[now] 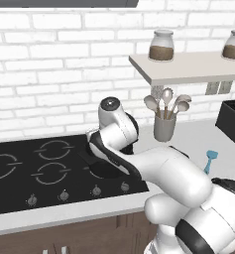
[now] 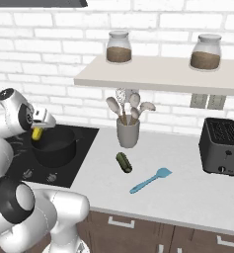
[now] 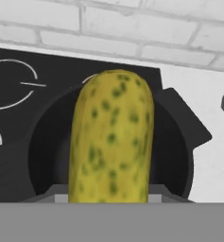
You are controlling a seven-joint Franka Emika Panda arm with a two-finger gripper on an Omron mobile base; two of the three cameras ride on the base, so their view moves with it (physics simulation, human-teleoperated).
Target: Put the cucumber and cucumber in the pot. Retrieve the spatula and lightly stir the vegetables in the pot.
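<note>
My gripper (image 2: 38, 129) is shut on the yellow-green cucumber (image 2: 37, 133), holding it just over the black pot (image 2: 54, 153) on the stove's right burner. In the hand view that cucumber (image 3: 111, 137) hangs lengthwise over the pot's dark inside (image 3: 38, 142), and the pot's flat handle (image 3: 189, 124) sticks out to the right. The darker green cucumber (image 2: 123, 162) lies on the grey counter, right of the stove. The light-blue spatula (image 2: 150, 180) lies further right on the counter; the left base view shows its head (image 1: 211, 158) past my arm.
A grey holder of kitchen utensils stands behind the green cucumber. A black toaster (image 2: 221, 147) sits at the far right. A shelf (image 2: 163, 76) with two jars hangs above the counter. The black cooktop (image 1: 20, 168) stretches left.
</note>
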